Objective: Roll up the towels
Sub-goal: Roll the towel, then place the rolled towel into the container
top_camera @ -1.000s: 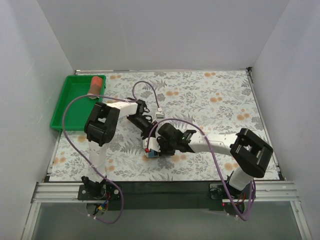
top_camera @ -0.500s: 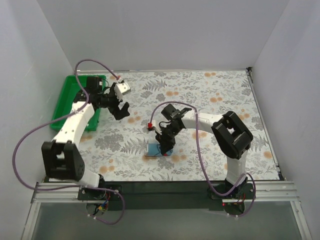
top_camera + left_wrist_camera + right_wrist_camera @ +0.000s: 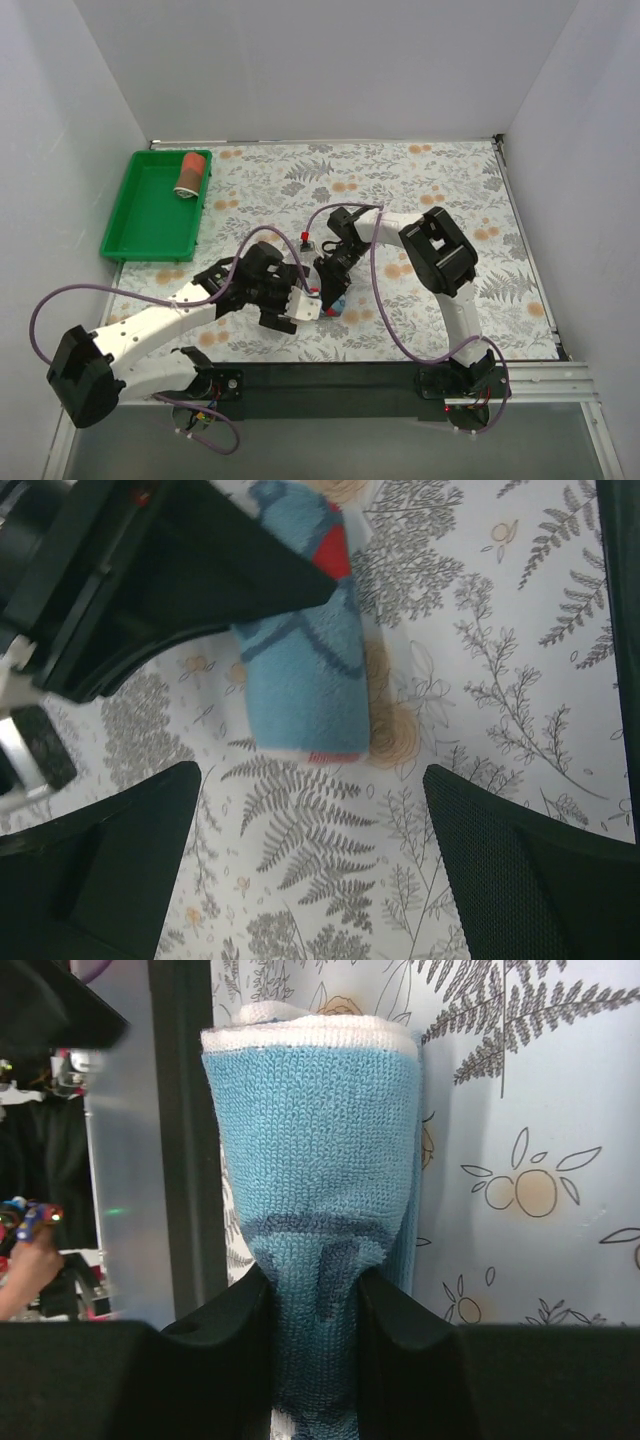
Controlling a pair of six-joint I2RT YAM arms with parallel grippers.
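No writing, number or brand mark can be read in any view.

The light blue towel pinched in the right hand bears only dark printed outlines and a red patch, which do not form letters. The tabletop beside that hand shows grey ferns and orange blossoms, a pattern with no words.

Soft, even white light fell from above, and the arms cast only faint shadows on the bench. The right wrist view held the towel weave sharp, while the right hand was dark but clear-edged. The left wrist view was slightly soft, and the left hand showed as flat black shapes.
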